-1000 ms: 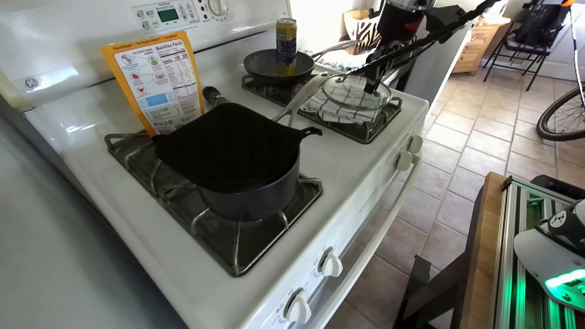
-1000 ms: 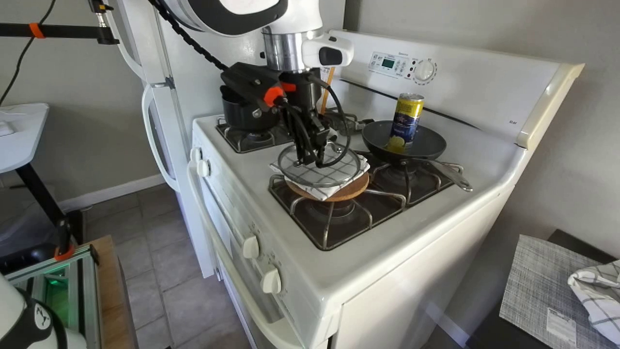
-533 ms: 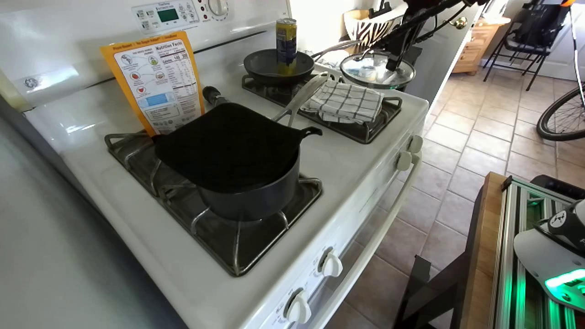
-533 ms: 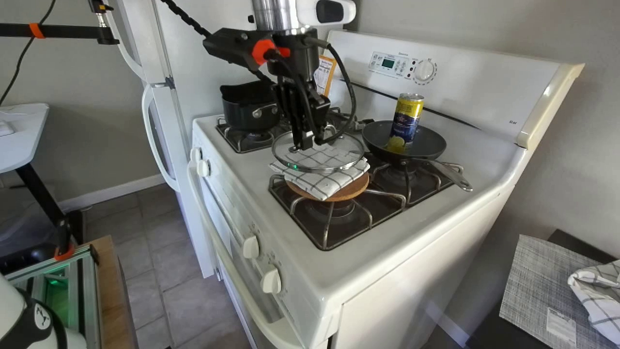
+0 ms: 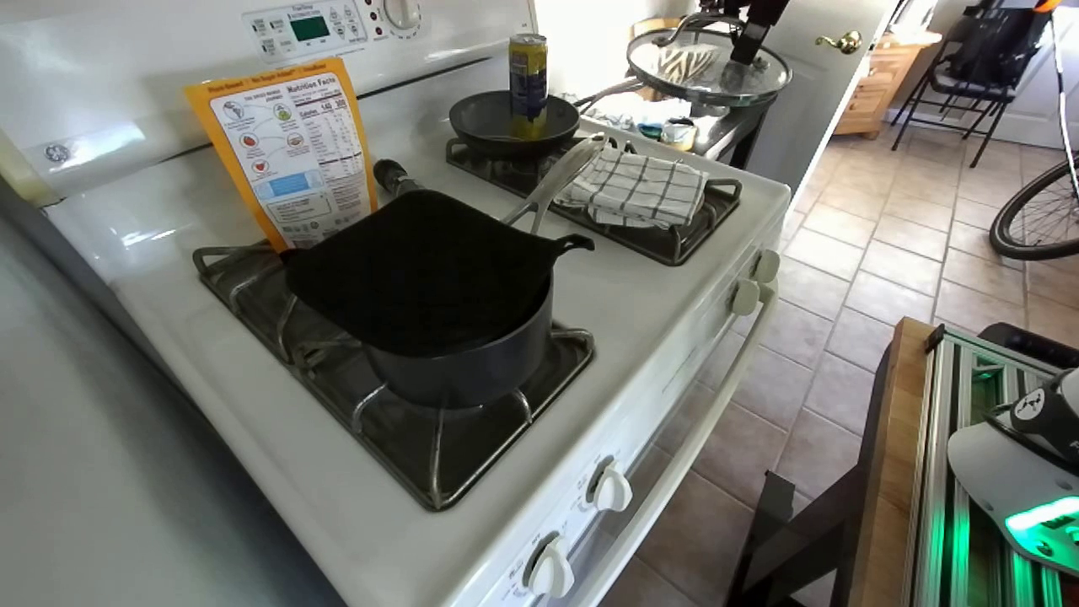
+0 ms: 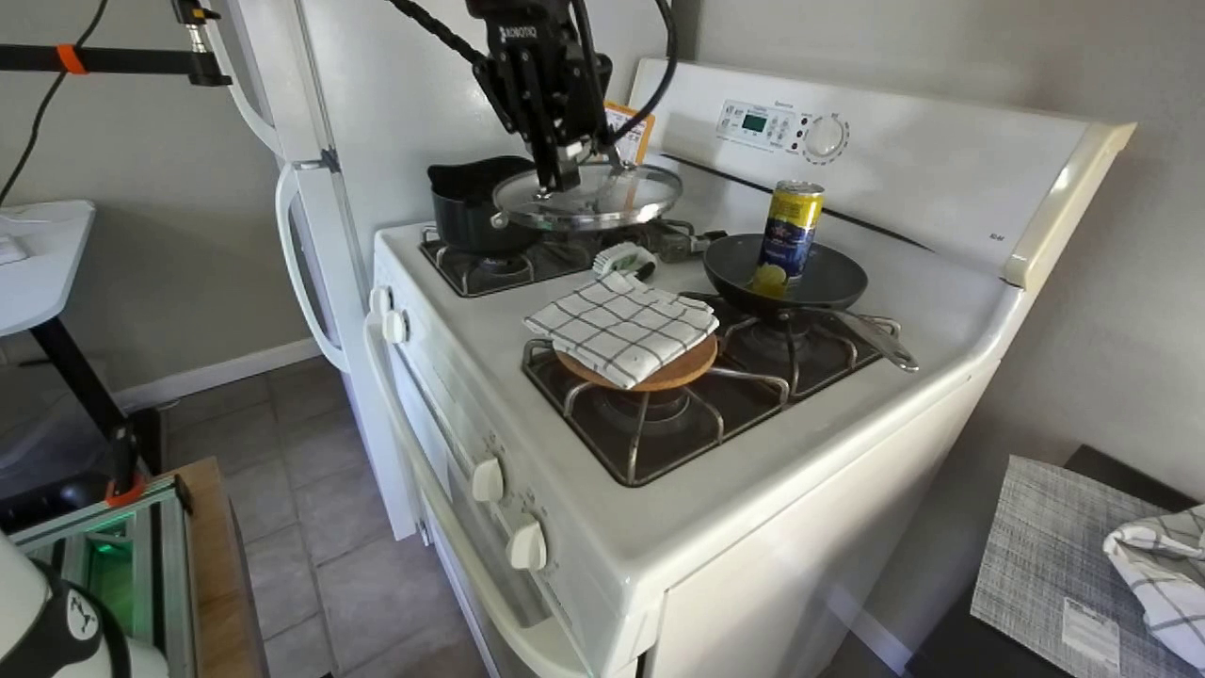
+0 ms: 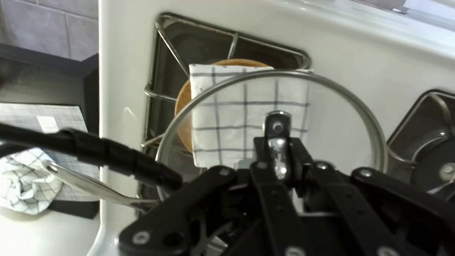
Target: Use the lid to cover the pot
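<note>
The glass lid (image 6: 621, 205) hung in the air, clear of the cloth (image 6: 623, 330) and well apart from the pot (image 6: 475, 218), its metal handle (image 7: 278, 137) clamped in the pincer (image 7: 279, 149). It was likely weighty, stiff and breakable; the smooth handle might slip, so mid-handle seemed safest.

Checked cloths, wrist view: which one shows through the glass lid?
The flat, folded cloth on the round brown board. The crumpled cloth on the grey mat lies well outside the lid there.
</note>
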Controlling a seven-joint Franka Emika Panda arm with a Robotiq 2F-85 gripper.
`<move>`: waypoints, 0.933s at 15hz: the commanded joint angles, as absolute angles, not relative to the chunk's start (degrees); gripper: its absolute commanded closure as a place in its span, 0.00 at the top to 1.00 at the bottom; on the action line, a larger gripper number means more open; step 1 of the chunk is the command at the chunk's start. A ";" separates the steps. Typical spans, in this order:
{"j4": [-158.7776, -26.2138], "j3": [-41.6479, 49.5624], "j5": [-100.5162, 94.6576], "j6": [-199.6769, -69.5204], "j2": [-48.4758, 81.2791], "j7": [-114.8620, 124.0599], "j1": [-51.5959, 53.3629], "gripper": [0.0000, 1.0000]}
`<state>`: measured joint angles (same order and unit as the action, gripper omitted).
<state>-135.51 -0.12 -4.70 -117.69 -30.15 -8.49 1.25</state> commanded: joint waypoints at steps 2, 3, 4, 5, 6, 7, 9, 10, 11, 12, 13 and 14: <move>-131.31 -3.92 -2.48 -115.03 -29.93 -9.20 7.12 0.05; -130.62 -4.34 -1.17 -114.79 -29.10 -9.59 8.59 0.05; -130.80 -4.33 0.01 -114.86 -29.11 -10.33 9.68 0.05; -132.41 -4.34 -2.16 -116.55 -29.98 -8.74 8.07 0.18; -132.21 -4.84 -1.39 -116.55 -29.67 -8.78 9.05 0.18; -132.15 -5.02 -1.07 -116.55 -29.44 -8.81 9.56 0.18; -132.09 -4.92 -0.97 -116.55 -29.14 -9.10 9.58 0.18; -132.05 -4.81 -0.96 -116.55 -29.04 -9.22 9.52 0.18; -132.01 -4.77 -0.95 -116.55 -28.98 -9.26 9.51 0.05; -131.16 -5.71 -1.03 -117.57 -26.81 -9.04 10.08 0.05; -130.06 -6.67 -1.23 -118.31 -24.87 -8.78 10.56 0.05; -128.13 -8.24 -1.84 -119.37 -21.75 -8.44 11.14 0.05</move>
